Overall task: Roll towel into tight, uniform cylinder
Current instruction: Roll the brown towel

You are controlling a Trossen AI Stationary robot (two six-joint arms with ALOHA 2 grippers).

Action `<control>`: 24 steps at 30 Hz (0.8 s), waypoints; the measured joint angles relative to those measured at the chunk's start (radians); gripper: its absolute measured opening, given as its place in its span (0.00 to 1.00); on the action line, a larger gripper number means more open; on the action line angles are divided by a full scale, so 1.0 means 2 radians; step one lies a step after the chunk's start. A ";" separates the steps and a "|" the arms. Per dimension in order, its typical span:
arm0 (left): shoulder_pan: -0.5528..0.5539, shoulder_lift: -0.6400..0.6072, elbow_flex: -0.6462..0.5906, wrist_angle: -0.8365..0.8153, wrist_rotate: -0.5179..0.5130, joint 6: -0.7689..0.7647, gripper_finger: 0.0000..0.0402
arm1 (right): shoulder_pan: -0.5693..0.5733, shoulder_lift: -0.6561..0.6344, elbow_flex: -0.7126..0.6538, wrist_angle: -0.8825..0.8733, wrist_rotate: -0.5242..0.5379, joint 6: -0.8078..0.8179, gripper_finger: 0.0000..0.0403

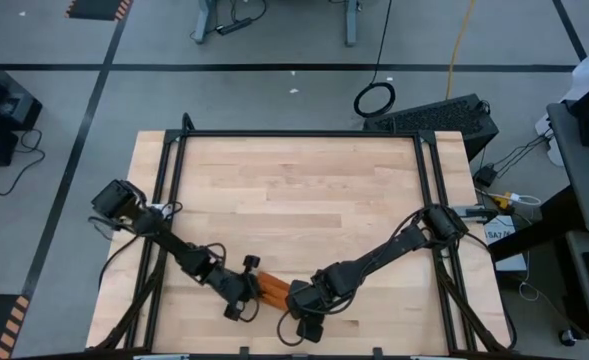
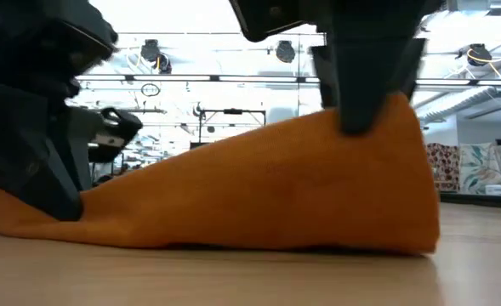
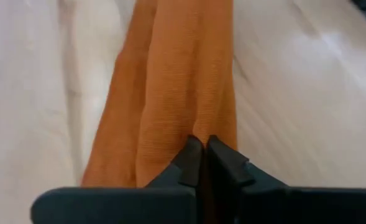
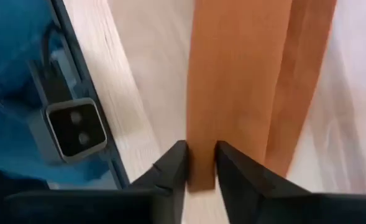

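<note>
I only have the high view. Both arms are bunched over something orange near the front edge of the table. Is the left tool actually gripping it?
Observer: Yes. The left wrist view shows the left tool shut on a fold of the rust-orange soft fabric towel.
Operator: And the right one?
Observer: The right tool has its fingers on either side of a narrow folded edge of the towel, a small gap between them filled by fabric.
Operator: Is it lying flat on the table?
Observer: No. In the low view one end is lifted into a peak at a dark tool, and the cloth slopes down to the light wooden tabletop at the other end.
</note>
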 joint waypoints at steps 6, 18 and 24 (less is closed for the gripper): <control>0.039 0.000 0.002 0.001 0.086 -0.032 0.03 | 0.012 0.000 0.000 -0.014 0.002 -0.009 0.33; 0.093 0.000 0.002 0.001 0.214 -0.086 0.03 | 0.059 0.000 0.001 -0.007 0.093 0.011 0.45; 0.106 0.000 0.002 0.001 0.221 -0.095 0.03 | 0.061 0.000 0.001 0.000 0.147 0.042 0.45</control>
